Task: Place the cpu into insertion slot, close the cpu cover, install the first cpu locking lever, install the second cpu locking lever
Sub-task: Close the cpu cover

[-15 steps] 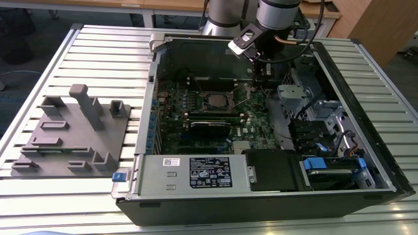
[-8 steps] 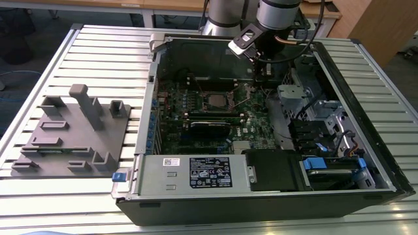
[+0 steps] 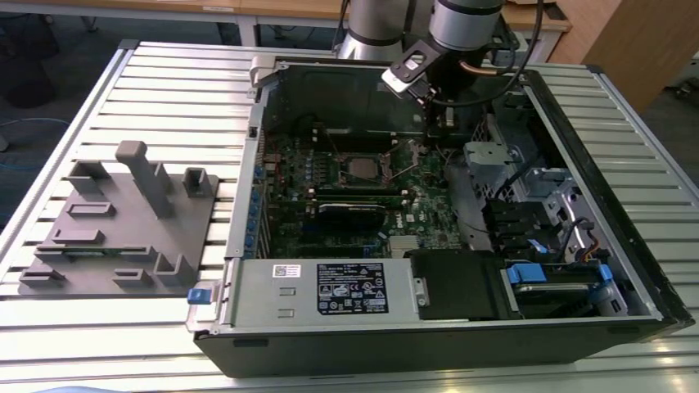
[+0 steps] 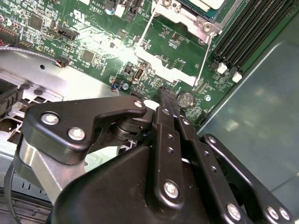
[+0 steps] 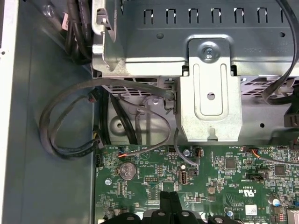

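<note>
The insertion slot (image 3: 361, 168) sits mid-board in the open computer case, a dark square with a silvery rim. In the second wrist view, a corner of the cpu (image 4: 205, 3) lies in the slot with the silvery cpu cover (image 4: 187, 19) flat around it. Two thin wire locking levers (image 4: 144, 29) (image 4: 203, 60) run from the socket toward a silvery bar (image 4: 161, 67). I cannot tell whether they are latched. My gripper (image 3: 436, 135) hangs over the board on the exterior view's right of the slot. It is shut with nothing between the fingers, in both wrist views (image 4: 167, 96) (image 5: 169, 196).
A coin battery (image 4: 184, 98) (image 5: 127, 170) lies just beyond the fingertips. A metal drive bracket (image 5: 210, 93) and loose cables (image 5: 70, 121) stand close by on the exterior view's right. Memory slots (image 4: 252, 28) flank the socket. The power supply (image 3: 327, 286) fills the case's front left. A grey fixture block (image 3: 110, 221) lies on the table.
</note>
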Available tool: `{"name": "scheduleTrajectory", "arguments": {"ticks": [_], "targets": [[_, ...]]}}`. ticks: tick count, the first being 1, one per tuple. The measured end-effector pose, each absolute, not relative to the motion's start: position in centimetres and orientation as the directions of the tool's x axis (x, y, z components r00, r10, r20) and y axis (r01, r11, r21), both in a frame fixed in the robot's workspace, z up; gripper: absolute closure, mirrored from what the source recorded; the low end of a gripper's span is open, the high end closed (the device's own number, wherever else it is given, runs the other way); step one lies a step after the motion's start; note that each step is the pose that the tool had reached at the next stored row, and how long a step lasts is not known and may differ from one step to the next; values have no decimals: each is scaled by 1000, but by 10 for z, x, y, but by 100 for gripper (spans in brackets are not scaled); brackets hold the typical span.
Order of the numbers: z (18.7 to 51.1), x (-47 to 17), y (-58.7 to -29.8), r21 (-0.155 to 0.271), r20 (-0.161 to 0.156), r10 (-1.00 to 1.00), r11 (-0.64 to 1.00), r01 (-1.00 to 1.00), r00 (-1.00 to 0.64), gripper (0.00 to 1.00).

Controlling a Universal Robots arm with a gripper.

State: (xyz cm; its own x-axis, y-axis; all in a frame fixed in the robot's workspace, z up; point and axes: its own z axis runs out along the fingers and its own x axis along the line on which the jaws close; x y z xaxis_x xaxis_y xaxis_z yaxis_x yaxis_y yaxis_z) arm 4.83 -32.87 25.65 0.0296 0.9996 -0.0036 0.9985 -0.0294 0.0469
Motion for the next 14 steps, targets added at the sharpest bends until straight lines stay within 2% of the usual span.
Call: {"name": "scheduleTrajectory", "arguments": {"ticks": [14], "targets": [[253,48,-329,47,-4,1000,-29,998,30,90]]}}
